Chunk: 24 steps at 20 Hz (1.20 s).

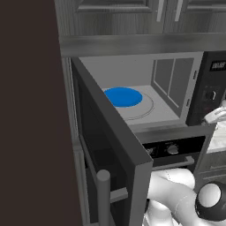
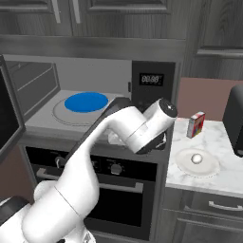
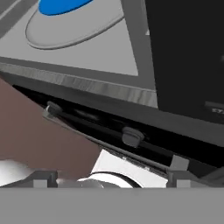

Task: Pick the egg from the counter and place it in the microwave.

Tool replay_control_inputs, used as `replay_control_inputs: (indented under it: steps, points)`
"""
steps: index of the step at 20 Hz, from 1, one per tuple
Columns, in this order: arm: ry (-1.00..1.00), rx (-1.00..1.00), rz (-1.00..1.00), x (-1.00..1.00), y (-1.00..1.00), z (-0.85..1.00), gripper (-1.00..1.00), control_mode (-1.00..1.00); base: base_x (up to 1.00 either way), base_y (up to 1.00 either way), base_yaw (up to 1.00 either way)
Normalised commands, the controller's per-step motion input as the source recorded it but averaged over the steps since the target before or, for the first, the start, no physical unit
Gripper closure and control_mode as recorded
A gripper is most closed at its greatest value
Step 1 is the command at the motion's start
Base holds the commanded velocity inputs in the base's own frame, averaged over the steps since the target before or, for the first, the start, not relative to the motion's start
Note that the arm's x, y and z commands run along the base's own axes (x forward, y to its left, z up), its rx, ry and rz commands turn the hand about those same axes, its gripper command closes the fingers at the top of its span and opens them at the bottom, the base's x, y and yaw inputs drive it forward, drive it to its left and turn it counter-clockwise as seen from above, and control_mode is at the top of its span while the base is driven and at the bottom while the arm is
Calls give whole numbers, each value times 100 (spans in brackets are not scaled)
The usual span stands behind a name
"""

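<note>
Egg, tiny, white and rounded (image 2: 196,158), is sitting on a white saucer on your pale marble worktop (image 2: 223,178), right of the tool, whose grip state you cannot tell.

blue plate (image 2: 86,102) flat on a glass turntable (image 2: 59,114), at 10 o'clock of the right base view | white saucer (image 2: 209,167) at 4 o'clock | small red-and-white carton (image 2: 196,124) upright at 3 o'clock | dark appliance (image 2: 235,121) at 3 o'clock, right edge | oven knobs (image 2: 114,167) at 6 o'clock | upper cabinets (image 2: 118,19) at 12 o'clock

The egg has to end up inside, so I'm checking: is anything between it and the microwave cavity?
Nothing visible blocks it. The egg sits on a saucer on the counter right of the microwave, whose door stands open.
</note>
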Motion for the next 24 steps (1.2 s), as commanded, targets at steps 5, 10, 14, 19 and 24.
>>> replay_control_inputs:
  steps: [5, 10, 14, 19, 24]
  points:
    - [-26, 16, 38, -48, -100, -32, -100, -100, 0, 0, 0]
    - [-29, 5, 23, -21, -100, -27, -100, -100, 0, 0, 0]
    - [-5, 0, 3, 25, -100, -14, -100, -100, 0, 0, 0]
    - [-9, 0, 0, 34, -74, -27, -100, -100, 0, 0, 0]
    - [-9, 0, -16, 84, -7, -68, -100, -100, 0, 0, 0]
